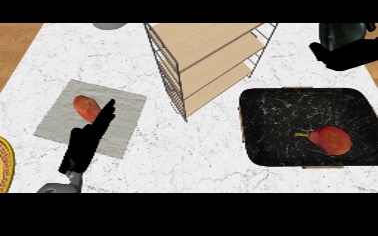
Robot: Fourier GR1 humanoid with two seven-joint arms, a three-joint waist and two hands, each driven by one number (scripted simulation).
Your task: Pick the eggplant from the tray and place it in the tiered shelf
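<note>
The red eggplant (330, 140) lies in the black tray (258, 130), well to the right of the left hand (87, 142), whose straight, empty fingers overlie a grey mat (129, 115) beside a red vegetable (86, 108), the tiered shelf (210, 60) standing between.

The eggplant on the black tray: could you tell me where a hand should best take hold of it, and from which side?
Judging from its pose, grip the eggplant across its broad rounded body, coming down from above. It lies flat on the black tray, thin stem pointing to the view's left, too slight to hold. The right hand is nearer, beyond the tray's far edge.
</note>
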